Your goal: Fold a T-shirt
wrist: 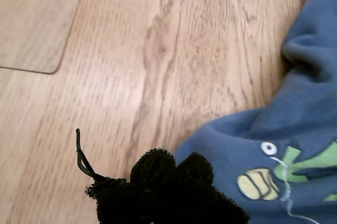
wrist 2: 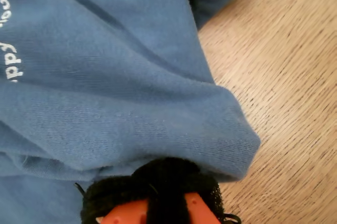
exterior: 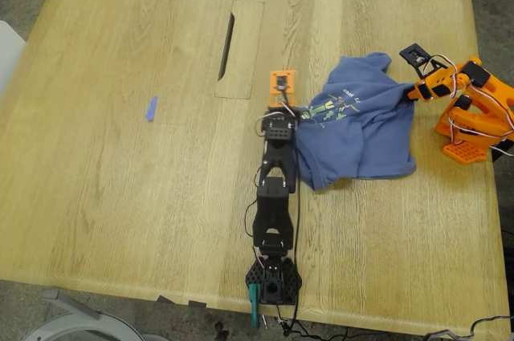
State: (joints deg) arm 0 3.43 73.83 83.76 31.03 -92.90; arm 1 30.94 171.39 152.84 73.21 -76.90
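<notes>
Nearest the exterior camera, the black arm's first gripper pinches the T-shirt edge, the second gripper clenches its far side, the shirt lies rumpled on the counter, folding barely begun.

The T-shirt lies bunched on the table between my first gripper and my second gripper, touching both. A tape scrap lies well apart beyond my first gripper, away from the shirt.

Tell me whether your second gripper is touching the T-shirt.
Touching. In the second wrist view my second gripper has its black padded tips pressed against a fold of the T-shirt, with no gap showing.
</notes>
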